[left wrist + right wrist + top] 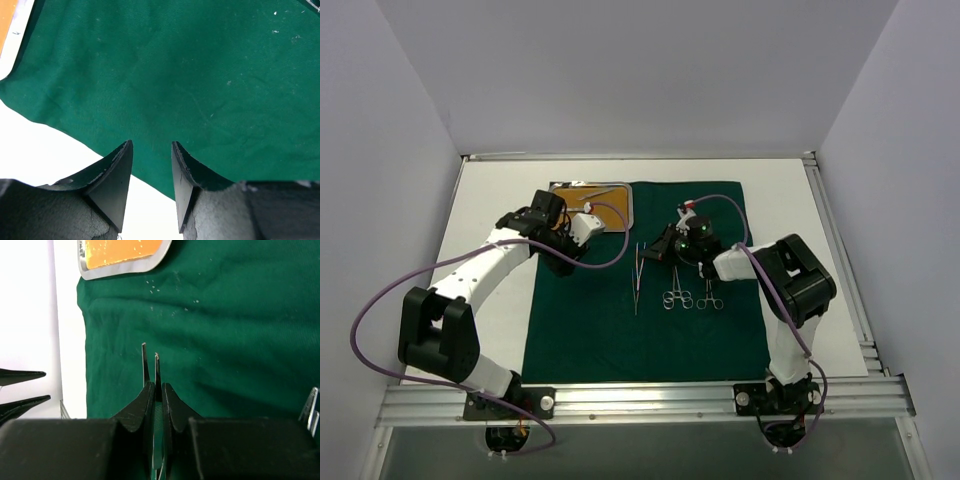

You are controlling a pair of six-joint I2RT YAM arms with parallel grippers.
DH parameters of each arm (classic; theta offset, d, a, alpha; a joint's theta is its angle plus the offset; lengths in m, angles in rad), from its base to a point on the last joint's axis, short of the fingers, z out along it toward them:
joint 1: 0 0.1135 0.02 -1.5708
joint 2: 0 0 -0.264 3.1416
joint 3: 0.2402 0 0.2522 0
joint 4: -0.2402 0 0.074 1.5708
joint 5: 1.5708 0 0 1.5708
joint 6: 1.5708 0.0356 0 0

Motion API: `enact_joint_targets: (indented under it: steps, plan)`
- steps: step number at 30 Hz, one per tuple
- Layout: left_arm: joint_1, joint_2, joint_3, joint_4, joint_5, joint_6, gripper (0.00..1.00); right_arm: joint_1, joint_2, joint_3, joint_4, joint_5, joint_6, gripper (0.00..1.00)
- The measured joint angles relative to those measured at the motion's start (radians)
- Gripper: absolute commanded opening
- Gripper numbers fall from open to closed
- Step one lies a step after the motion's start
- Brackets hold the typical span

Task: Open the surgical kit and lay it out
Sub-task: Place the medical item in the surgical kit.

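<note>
The dark green cloth (640, 300) lies spread flat on the table. The steel tray (590, 205) with its orange-brown inside sits at the cloth's back left corner and also shows in the right wrist view (122, 255). Thin tweezers (638, 275) lie mid-cloth, with three ring-handled clamps (677, 292) (710, 292) to their right, two of them overlapping. My right gripper (157, 390) is shut on a tweezers (156, 365) whose two tips stick out past my fingers, just above the cloth. My left gripper (152, 150) is open and empty over the cloth's left edge (75, 130), beside the tray.
White table (490, 200) borders the cloth on the left. Metal frame rails (840, 260) run along the right and near edges. The left gripper's fingers (22, 375) show at the left of the right wrist view, and another tool's metal tips (311, 407) at its right edge.
</note>
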Motion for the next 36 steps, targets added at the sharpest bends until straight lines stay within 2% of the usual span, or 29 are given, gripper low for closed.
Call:
enact_joint_targets:
  steps: [23, 36]
  plan:
    - [0.010, 0.000, 0.000, 0.004, 0.024, -0.008, 0.46, 0.001, 0.070, 0.077, -0.026, -0.024, -0.050, 0.00]
    - [0.011, 0.000, 0.000, 0.004, 0.039, -0.008, 0.46, 0.011, 0.102, 0.077, -0.016, -0.031, -0.024, 0.00]
